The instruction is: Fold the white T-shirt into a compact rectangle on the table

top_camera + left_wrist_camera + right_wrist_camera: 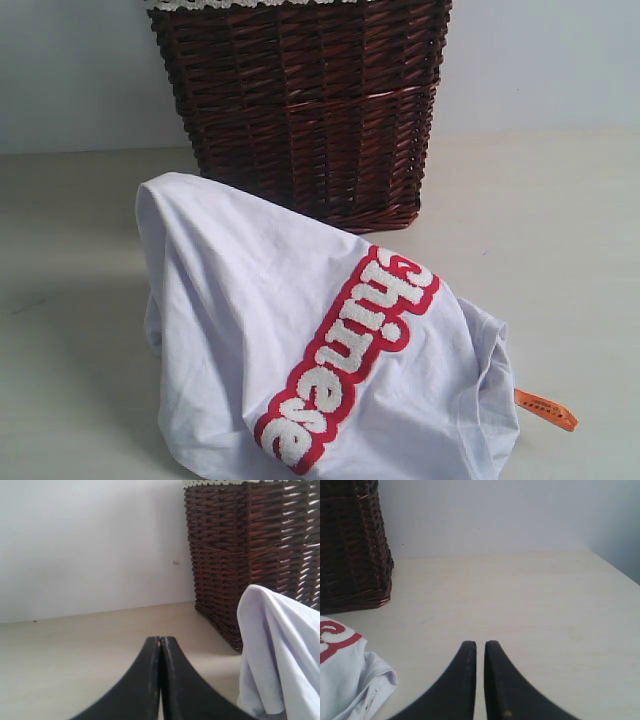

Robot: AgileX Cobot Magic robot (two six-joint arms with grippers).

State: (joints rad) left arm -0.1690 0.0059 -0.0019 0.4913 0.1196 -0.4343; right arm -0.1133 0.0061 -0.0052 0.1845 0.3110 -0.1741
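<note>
1. The shirt [250, 320] sits in a loose heap on the table [70, 300]. It is bunched up to a peak, not spread flat, and its red band [350, 360] runs slantwise down the front. By my reading, no fold has been made yet.
2. The left gripper [160, 639] is closed, its fingers pressed together with nothing between them. It sits well up over bare table.
3. The shirt is near this gripper, ahead and off to the side that faces the other arm. A raised fold of cloth stands higher than the fingertips.
4. The right gripper [480, 644] is all but closed, with only a sliver of gap, and it is empty. It too sits well up over bare table.
5. From this gripper, the shirt's hemmed edge lies close by on the side toward the left arm. Open table lies ahead.
6. The two grippers flank the heap, probably so that each can reach its own side of the cloth and pull it flat.
7. The basket [300, 100] stands beyond the shirt from both grippers. I cannot tell whether cloth touches it.
8. An orange tag [545, 408] sticks out on the right gripper's side.
9. Neither gripper shows in the exterior view.
</note>
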